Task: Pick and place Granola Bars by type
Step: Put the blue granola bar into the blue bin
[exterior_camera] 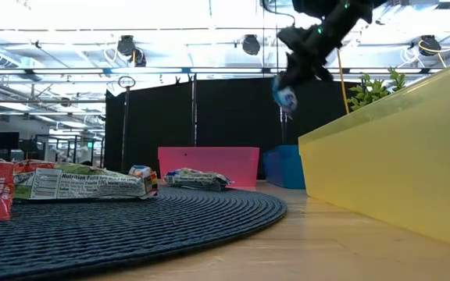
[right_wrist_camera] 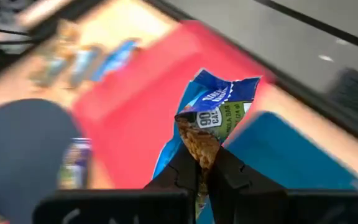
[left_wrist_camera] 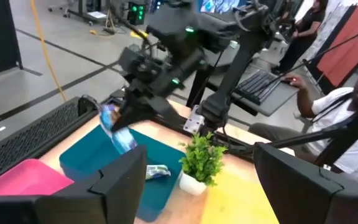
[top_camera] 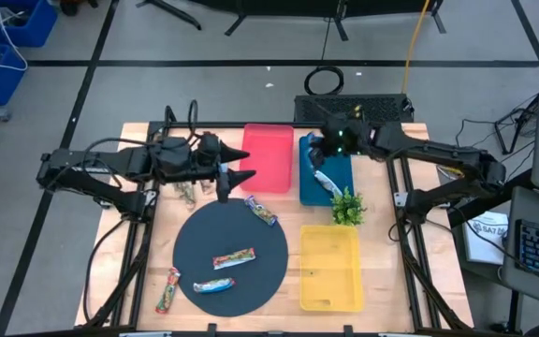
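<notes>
My right gripper point(top_camera: 316, 150) is above the blue tray point(top_camera: 338, 168), shut on a blue-white granola bar point(right_wrist_camera: 213, 112). The left wrist view shows that bar point(left_wrist_camera: 114, 127) hanging over the tray, with another blue-white bar point(left_wrist_camera: 157, 172) lying inside. My left gripper point(top_camera: 243, 167) is open and hovers by the red tray point(top_camera: 268, 154), touching nothing. Three bars point(top_camera: 234, 257) lie flat on the dark round mat point(top_camera: 195, 243). One more bar point(top_camera: 167, 290) lies on the table by the mat's near left edge. A few more bars point(top_camera: 187, 194) lie under the left arm. My right gripper pinches the blue-white bar between its two fingers point(right_wrist_camera: 188, 171) around the middle of the wrapper point(right_wrist_camera: 199, 140). The bar is lifted clear and hangs tilted below the gripper point(exterior_camera: 286, 97) over the blue tray. Its free ends point away from the fingers.
A yellow tray point(top_camera: 330, 267) sits near the table's near right side. A small green plant point(top_camera: 346, 206) stands between it and the blue tray. A keyboard point(top_camera: 354, 108) lies past the right edge. A seated person point(left_wrist_camera: 347, 124) is beyond the table's right side.
</notes>
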Action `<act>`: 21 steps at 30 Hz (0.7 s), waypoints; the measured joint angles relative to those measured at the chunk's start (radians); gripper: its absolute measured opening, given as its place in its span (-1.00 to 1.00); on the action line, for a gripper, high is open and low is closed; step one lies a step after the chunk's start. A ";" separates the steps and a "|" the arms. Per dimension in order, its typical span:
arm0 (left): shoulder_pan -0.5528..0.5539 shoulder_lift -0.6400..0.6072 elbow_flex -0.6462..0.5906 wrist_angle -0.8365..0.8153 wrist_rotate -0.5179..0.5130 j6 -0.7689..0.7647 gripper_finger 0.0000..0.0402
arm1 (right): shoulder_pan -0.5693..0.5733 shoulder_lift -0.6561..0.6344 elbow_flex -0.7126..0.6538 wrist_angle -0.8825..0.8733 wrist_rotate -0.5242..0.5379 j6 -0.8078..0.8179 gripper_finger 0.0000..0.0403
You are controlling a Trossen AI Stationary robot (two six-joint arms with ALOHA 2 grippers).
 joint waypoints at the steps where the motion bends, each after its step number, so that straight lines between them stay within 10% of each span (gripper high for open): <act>1: 0.000 -0.004 0.000 -0.001 0.002 0.002 0.49 | -0.021 0.006 0.001 -0.025 -0.002 -0.014 -0.96; 10: -0.002 -0.024 -0.001 -0.047 0.145 0.006 0.50 | -0.158 0.156 -0.013 -0.079 -0.074 -0.090 -0.97; 21: -0.001 -0.037 -0.001 -0.304 0.074 -0.021 0.50 | -0.285 0.306 -0.015 -0.153 -0.023 -0.163 -0.91</act>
